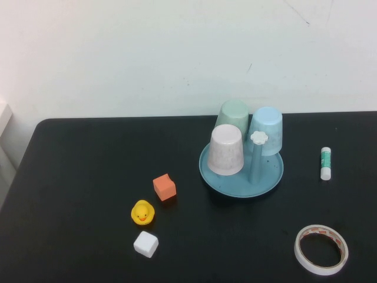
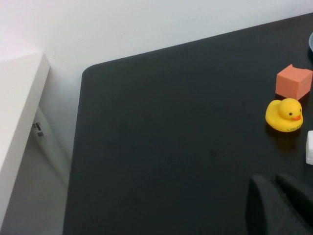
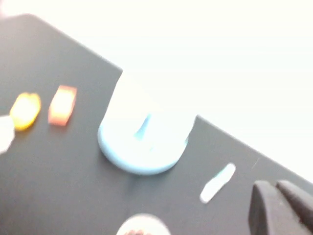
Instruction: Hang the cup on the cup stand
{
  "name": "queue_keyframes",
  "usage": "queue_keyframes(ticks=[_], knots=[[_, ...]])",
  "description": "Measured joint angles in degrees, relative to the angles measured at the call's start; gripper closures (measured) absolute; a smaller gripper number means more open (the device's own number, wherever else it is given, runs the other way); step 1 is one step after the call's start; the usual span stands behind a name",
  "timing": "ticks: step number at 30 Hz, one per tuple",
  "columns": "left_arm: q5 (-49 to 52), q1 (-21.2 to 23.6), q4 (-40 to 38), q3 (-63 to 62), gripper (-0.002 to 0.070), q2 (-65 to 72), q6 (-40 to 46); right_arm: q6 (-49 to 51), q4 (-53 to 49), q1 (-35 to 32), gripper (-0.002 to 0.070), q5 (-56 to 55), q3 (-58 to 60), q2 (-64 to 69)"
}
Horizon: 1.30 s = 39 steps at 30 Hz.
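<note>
1. The cup (image 1: 227, 151), pale pink and faintly speckled, sits upside down on the cup stand (image 1: 241, 184), at the side of the tray nearer the robot's left.
2. The cup stand is a round blue-teal tray that lies right of the middle of the black worktop (image 1: 82, 177). One upright blue peg with a white flower cap (image 1: 258, 138) stands bare just right of the pink cup.
3. A pale green cup (image 1: 232, 115) and a light blue cup (image 1: 266, 130) are also upside down on the stand, behind the pink one, green to the left and blue to the right. The three cups crowd close together.
4. Left of the stand, well apart from it, an orange cube (image 1: 164, 187) rests on the worktop. A yellow rubber duck (image 1: 142, 213) sits just nearer the robot, and a white cube (image 1: 145, 243) lies nearer still.
5. Right of the stand lies a glue stick (image 1: 325, 163) with a green label. A roll of tape (image 1: 321, 249) lies flat near the worktop's near right corner.
6. The left tool (image 2: 279, 205) shows only in its own wrist view, dark fingers pressed together and holding nothing, above bare worktop with the duck and orange cube ahead of it.
7. The right tool (image 3: 281, 208) shows only in its own blurred wrist view, fingers likewise together and empty, raised over the worktop with the stand and glue stick in sight.
</note>
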Motion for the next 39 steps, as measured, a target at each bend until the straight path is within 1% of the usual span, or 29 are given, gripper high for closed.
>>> queue_keyframes(ticks=[2, 5, 10, 14, 17, 23, 29, 39], knots=[[0.0, 0.0, 0.1, 0.0, 0.0675, 0.0, -0.1, -4.9, 5.2, -7.0, 0.0676, -7.1, 3.7, -3.1], [0.0, 0.0, 0.0, 0.0, 0.0675, 0.0, -0.1, -8.4, 11.5, -16.4, 0.0676, -12.9, 8.7, -8.1], [0.0, 0.0, 0.0, 0.0, 0.0675, 0.0, -0.1, -10.6, 15.6, -29.8, 0.0676, -14.2, 15.0, -18.1], [0.0, 0.0, 0.0, 0.0, 0.0675, 0.0, -0.1, -13.1, 16.6, -37.1, 0.0676, -14.2, 18.9, -25.1], [0.0, 0.0, -0.2, 0.0, 0.0675, 0.0, -0.1, -13.4, 17.3, -39.2, 0.0676, -14.6, 20.5, -25.5], [0.0, 0.0, -0.4, 0.0, 0.0675, 0.0, -0.1, -13.6, 18.0, -39.8, 0.0677, -14.7, 23.5, -25.5], [0.0, 0.0, -0.4, 0.0, 0.0675, 0.0, -0.1, -13.6, 18.2, -43.5, 0.0677, -14.7, 28.5, -25.5], [0.0, 0.0, -0.5, 0.0, 0.0675, 0.0, -0.2, -13.9, 18.3, -44.0, 0.0678, -15.6, 40.9, -25.5]])
